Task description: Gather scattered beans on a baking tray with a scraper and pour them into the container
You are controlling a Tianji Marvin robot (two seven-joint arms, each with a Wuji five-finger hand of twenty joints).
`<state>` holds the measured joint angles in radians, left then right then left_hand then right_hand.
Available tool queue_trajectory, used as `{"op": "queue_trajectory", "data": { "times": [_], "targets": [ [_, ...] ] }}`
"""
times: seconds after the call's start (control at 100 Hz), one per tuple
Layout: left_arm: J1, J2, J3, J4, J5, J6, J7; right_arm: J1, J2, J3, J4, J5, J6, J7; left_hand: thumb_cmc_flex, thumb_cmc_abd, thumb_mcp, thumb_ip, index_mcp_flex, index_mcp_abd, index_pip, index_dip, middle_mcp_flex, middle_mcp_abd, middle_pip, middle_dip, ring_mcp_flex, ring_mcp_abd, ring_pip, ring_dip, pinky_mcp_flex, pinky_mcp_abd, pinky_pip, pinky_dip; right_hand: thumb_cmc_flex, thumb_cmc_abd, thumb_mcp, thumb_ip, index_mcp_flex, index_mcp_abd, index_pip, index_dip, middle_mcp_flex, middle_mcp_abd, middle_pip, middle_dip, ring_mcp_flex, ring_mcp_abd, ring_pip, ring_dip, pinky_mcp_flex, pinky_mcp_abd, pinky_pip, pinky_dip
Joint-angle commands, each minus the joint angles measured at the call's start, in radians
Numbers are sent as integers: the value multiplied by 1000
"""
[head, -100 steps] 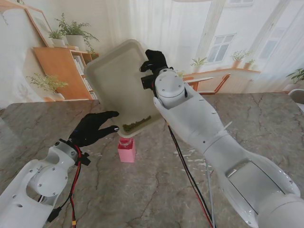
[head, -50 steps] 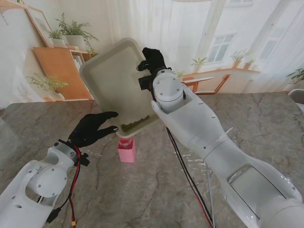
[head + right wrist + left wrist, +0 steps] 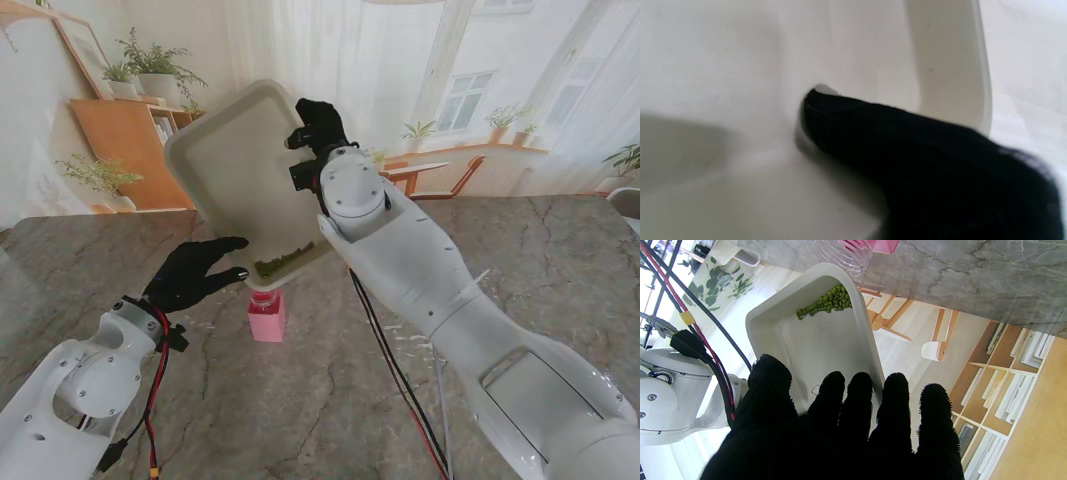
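Small green beans (image 3: 826, 302): lying heaped in the lowest corner of the pale rectangular baking tray (image 3: 235, 170), which is tilting steeply over the pink container with a clear ribbed mouth (image 3: 266, 312) at centre counter (image 3: 300, 400). Step in hand, by judgement: the pour. Right hand (image 3: 318, 128), black-gloved, at 1 o'clock of the heap, is clamping the tray's rim. Left hand (image 3: 192, 270), at 9 o'clock, is hovering with fingers spread, holding nothing. Next move is calling for more tilt, corner over the mouth.
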<state>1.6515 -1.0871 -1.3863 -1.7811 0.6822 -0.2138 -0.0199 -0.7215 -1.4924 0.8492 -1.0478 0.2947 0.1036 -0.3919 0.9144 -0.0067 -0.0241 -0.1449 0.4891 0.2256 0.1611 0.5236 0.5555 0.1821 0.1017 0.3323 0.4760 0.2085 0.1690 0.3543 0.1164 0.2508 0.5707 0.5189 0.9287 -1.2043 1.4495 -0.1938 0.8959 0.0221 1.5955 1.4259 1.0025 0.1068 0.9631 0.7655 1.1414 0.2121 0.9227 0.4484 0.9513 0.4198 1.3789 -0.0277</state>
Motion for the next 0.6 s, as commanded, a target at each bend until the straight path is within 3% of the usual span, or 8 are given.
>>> {"op": "queue_trajectory", "data": {
  "times": [0.0,0.59],
  "targets": [
    [5,-3,3,-1,-2,4,2,1,2,0,-25,-3,-16,17,26,51,-16,104,-13,-19,-12,-2,-16,-12,-6,9,-11,-17,-8,-7,-12,19,-13,33,156,51,120,74,26,-24,43,3,71,-192,186,76,70,-140,182,71,119,-146,316,110],
    [19,-3,-2,-11,0,14,4,-17,13,-16,-67,-30,-50,24,25,51,-16,104,-12,-18,-12,-2,-16,-12,-6,8,-10,-15,-8,-6,-12,19,-13,32,153,54,120,78,26,-29,42,5,71,-192,186,76,73,-143,180,73,121,-151,318,114]
  ]
}}
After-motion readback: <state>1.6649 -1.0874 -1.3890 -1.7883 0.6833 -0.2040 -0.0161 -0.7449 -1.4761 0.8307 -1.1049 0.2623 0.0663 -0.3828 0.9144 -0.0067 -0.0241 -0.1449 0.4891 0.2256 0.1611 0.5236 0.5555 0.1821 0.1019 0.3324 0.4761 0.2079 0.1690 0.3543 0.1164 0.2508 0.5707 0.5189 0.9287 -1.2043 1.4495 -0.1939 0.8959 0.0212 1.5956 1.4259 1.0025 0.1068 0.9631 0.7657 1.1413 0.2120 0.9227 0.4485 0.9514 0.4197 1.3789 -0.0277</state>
